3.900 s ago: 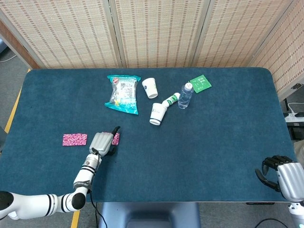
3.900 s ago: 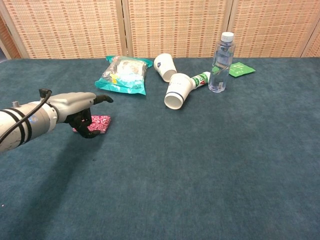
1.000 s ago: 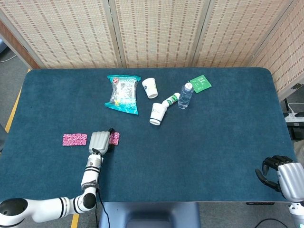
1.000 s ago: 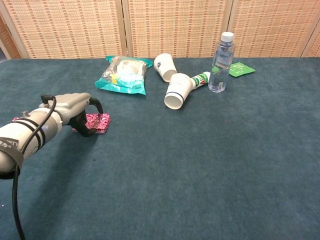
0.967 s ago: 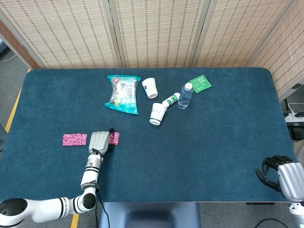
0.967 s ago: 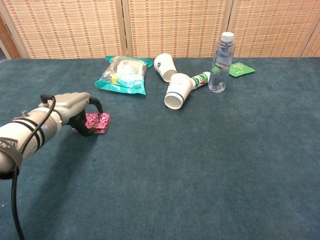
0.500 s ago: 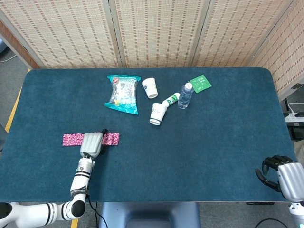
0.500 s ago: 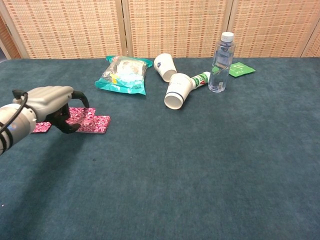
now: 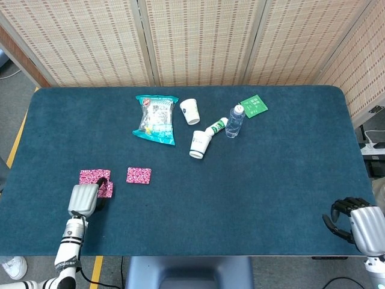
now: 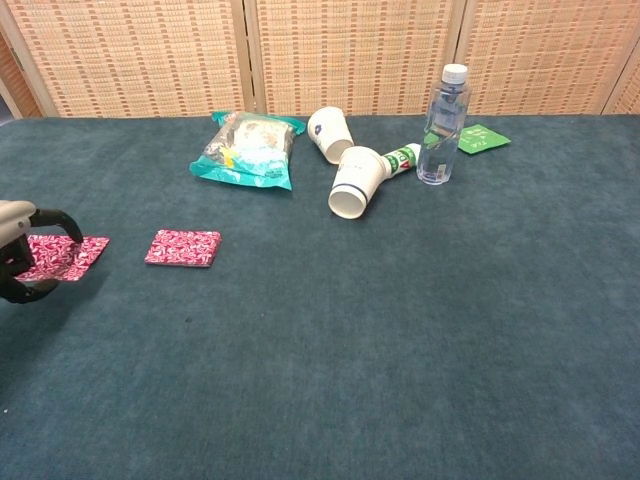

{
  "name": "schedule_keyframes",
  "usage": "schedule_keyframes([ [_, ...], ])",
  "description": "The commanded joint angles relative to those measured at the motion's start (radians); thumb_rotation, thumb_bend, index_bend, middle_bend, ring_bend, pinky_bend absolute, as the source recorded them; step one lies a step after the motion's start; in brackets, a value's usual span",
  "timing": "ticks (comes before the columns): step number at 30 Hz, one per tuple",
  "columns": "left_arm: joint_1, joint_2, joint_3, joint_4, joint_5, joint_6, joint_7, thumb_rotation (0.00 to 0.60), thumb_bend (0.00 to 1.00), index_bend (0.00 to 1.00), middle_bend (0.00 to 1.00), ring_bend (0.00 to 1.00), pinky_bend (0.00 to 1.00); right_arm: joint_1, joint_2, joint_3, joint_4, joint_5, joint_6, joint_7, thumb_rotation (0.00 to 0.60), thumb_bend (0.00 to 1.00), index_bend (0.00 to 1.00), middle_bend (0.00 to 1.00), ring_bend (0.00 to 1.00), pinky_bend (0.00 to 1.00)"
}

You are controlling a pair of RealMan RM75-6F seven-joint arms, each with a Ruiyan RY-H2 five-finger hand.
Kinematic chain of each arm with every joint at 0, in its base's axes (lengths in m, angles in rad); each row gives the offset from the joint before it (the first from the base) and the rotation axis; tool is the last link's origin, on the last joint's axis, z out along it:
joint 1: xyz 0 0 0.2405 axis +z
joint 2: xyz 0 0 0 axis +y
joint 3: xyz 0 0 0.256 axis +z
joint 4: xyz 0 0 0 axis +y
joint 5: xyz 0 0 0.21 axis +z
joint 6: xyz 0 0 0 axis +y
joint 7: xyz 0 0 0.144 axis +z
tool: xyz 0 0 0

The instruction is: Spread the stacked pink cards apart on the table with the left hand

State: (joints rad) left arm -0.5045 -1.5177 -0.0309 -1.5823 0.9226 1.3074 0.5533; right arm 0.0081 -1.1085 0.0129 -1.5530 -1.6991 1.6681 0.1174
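Note:
Pink patterned cards lie spread on the dark blue table [image 9: 240, 180]. One card [image 9: 138, 175] [image 10: 183, 247] sits alone to the right. One more card lies at the left, another is held just above the table beside it, and they show as one pink patch [image 10: 62, 255] in the chest view. My left hand [image 9: 84, 198] [image 10: 15, 250] is at the near-left edge with its fingers curled, and they hold the nearer left card [image 9: 106, 189]. My right hand [image 9: 358, 226] rests curled at the near-right corner, holding nothing.
A teal snack bag [image 9: 156, 118] [image 10: 247, 148], two tipped paper cups [image 9: 200, 144] [image 9: 190, 111], a small lying bottle [image 9: 216, 126], an upright water bottle [image 9: 234, 121] [image 10: 443, 124] and a green packet [image 9: 254, 106] sit at the back middle.
My left hand has slid left and toward the near edge, carrying a pink card off the stack. One card stays uncovered where the stack was.

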Motion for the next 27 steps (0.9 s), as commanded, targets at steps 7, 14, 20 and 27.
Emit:
schedule_keyframes([
  [7, 0.047, 0.008, 0.010, 0.004, 0.027, -0.004, -0.023, 0.600, 0.39, 0.42, 1.00, 1.00, 1.00, 0.001, -0.001, 0.001, -0.002, 0.003, -0.003, -0.005, 0.600, 0.24, 0.75, 0.68, 0.56, 0.58],
  [14, 0.075, -0.005, 0.015, 0.033, 0.038, -0.017, -0.037, 0.600, 0.39, 0.40, 1.00, 1.00, 1.00, 0.001, -0.001, 0.003, 0.000, 0.005, -0.002, -0.003, 0.600, 0.24, 0.75, 0.68, 0.56, 0.58],
  [20, 0.088, -0.021, 0.010, 0.060, 0.044, -0.034, -0.041, 0.600, 0.39, 0.34, 1.00, 1.00, 1.00, 0.002, -0.003, 0.003, -0.002, 0.007, -0.006, -0.011, 0.600, 0.25, 0.75, 0.68, 0.56, 0.58],
  [27, 0.096, -0.012, -0.001, 0.043, 0.061, -0.036, -0.030, 0.600, 0.38, 0.11, 1.00, 1.00, 1.00, 0.002, -0.001, 0.003, -0.003, 0.008, -0.008, -0.008, 0.600, 0.24, 0.75, 0.68, 0.56, 0.58],
])
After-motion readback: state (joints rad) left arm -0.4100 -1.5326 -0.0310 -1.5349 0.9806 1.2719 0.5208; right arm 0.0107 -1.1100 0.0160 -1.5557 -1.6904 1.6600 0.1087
